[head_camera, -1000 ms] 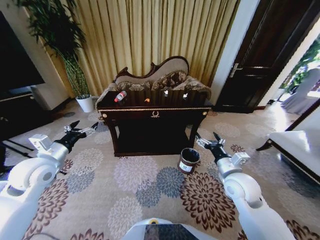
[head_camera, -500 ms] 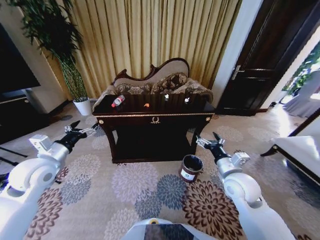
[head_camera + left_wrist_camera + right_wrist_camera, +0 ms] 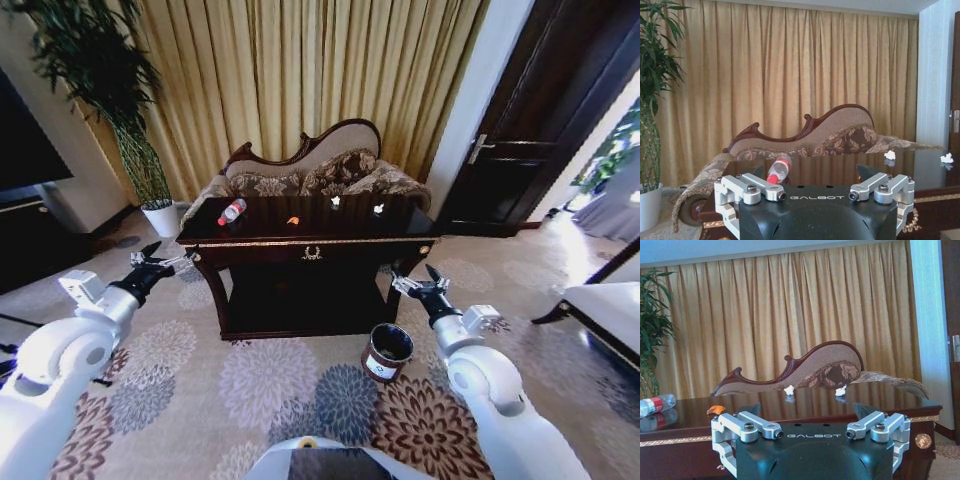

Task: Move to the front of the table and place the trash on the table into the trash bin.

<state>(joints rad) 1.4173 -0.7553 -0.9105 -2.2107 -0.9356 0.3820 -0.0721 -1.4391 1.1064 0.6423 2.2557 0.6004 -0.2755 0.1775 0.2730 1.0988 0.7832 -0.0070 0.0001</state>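
A red-capped bottle (image 3: 232,211) lies at the upper-left tabletop (image 3: 300,228) edge; left claw (image 3: 160,260) and right claw (image 3: 418,284) are both spread over open carpet (image 3: 280,370).

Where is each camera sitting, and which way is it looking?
Head view: up on the robot's head, looking forward and down at the table and trash bin; both arms show, left gripper and right gripper open.
Left wrist view: on the left arm, facing the table and bottle.
Right wrist view: on the right arm, facing the table.
All three share the bottle.
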